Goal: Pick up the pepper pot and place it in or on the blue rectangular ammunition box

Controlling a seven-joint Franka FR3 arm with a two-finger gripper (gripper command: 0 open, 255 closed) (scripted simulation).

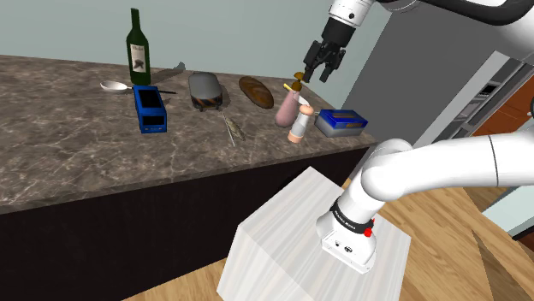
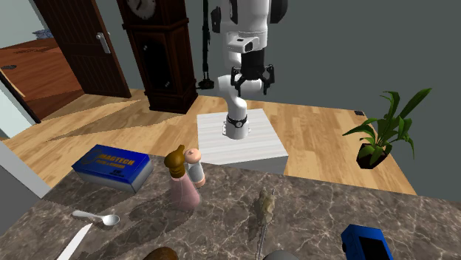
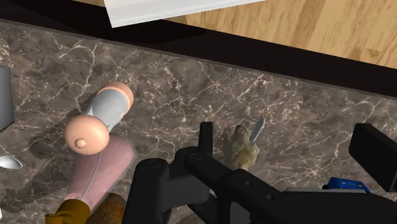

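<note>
The pepper pot point(image 1: 299, 125) is a small grinder with a pale grey body and a tan round top. It stands upright near the counter's front edge point(image 2: 195, 165), right beside a pink bottle point(image 1: 288, 104) with a brown cap. My gripper point(image 1: 321, 68) hangs open in the air above and a little beyond the pot, touching nothing. In the wrist view the pot point(image 3: 100, 121) lies off to the side of the fingers point(image 3: 147, 186), not between them. The blue rectangular box point(image 1: 150, 109), closed on top, sits just right of the pot in the shoulder view, and its corner point(image 3: 347, 185) shows in the wrist view.
The blue ammunition box lies just right of the pot. A brown loaf point(image 1: 255, 91), a grey rounded object point(image 1: 205, 90), a spoon point(image 1: 115, 85), a wine bottle point(image 1: 138, 48) and a small brush point(image 2: 264, 212) share the marble counter point(image 1: 68, 137). The stand point(image 1: 317, 239) is below.
</note>
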